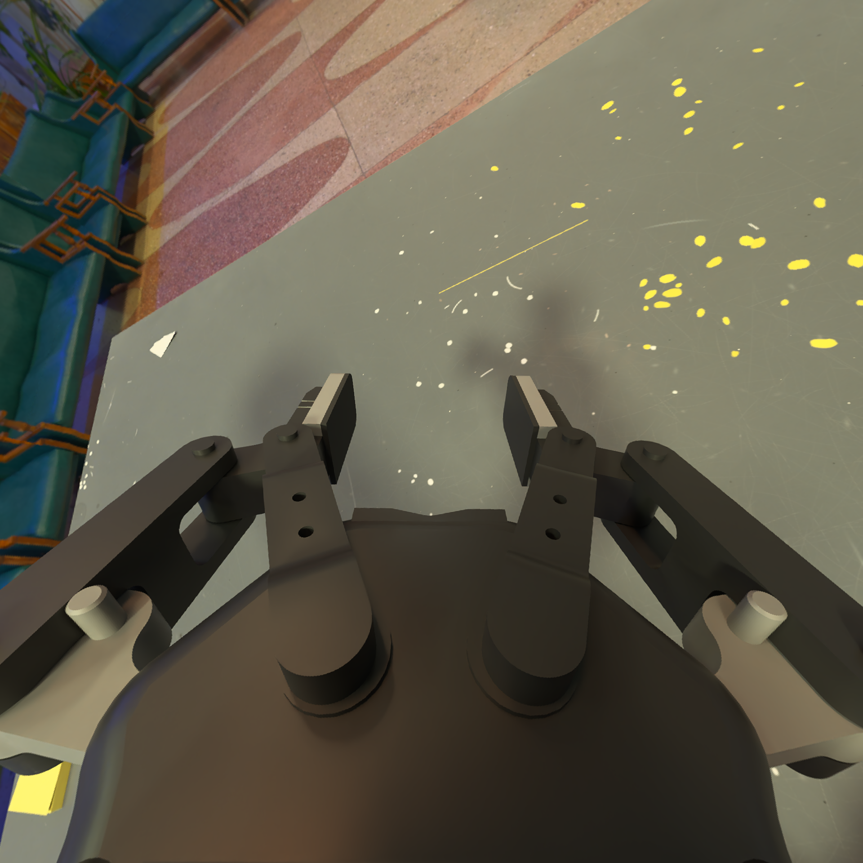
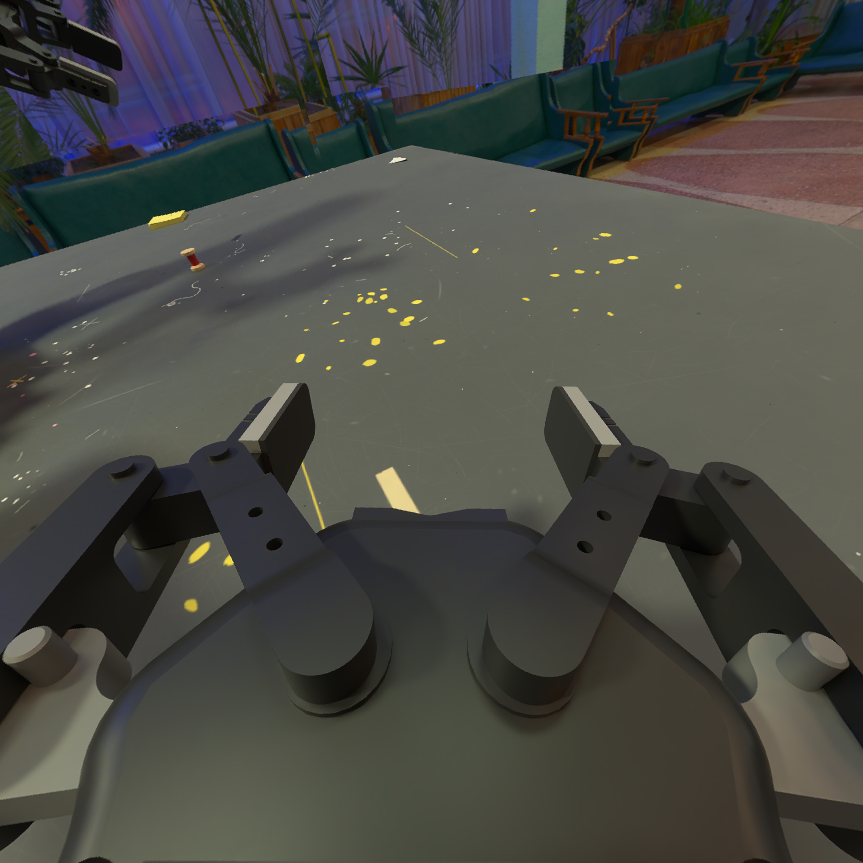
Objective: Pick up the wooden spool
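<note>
The wooden spool (image 2: 193, 259), wound with red thread, stands upright on the grey table (image 2: 607, 373), far off to the left in the right wrist view. It does not show in the left wrist view. My right gripper (image 2: 427, 420) is open and empty above the table, far from the spool. My left gripper (image 1: 429, 411) is open and empty over a bare, paint-speckled part of the table (image 1: 654, 420). The left gripper also shows in the right wrist view (image 2: 70, 60), high at the top left, above and left of the spool.
A flat yellow block (image 2: 166, 219) lies beyond the spool near the table's far edge; it also shows in the left wrist view (image 1: 35, 794) at the bottom left. A white scrap (image 2: 397, 160) lies at the far corner. Green benches (image 2: 467, 116) and planters stand beyond the table.
</note>
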Controlling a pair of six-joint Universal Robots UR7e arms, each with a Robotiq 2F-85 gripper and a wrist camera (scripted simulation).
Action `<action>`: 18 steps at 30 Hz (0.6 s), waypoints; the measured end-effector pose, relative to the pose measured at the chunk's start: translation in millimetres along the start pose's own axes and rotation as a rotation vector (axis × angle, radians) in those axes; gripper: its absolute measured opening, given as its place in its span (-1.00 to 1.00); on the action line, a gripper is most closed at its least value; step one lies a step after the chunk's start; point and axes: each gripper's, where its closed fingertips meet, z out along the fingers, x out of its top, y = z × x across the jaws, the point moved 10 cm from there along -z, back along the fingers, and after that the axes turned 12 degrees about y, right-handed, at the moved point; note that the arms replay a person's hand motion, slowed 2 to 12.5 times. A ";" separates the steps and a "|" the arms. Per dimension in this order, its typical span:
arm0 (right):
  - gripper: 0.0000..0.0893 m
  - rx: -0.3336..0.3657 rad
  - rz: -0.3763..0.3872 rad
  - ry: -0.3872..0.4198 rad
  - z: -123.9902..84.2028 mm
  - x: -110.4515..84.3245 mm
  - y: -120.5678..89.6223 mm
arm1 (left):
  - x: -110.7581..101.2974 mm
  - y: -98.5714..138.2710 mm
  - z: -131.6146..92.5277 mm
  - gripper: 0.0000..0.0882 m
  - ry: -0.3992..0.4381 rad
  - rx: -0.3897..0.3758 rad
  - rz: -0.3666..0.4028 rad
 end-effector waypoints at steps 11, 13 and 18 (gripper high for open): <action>0.90 0.002 0.001 -0.002 0.6 -0.3 -0.3 | -24.3 -30.3 -13.0 0.32 -0.063 0.040 -0.116; 0.90 0.002 0.000 -0.002 0.7 -0.3 -0.4 | -29.9 -34.6 -13.8 0.33 -0.083 0.045 -0.139; 0.90 0.003 0.000 -0.002 0.8 -0.2 -0.5 | -45.2 -44.4 -14.2 0.34 -0.143 0.056 -0.197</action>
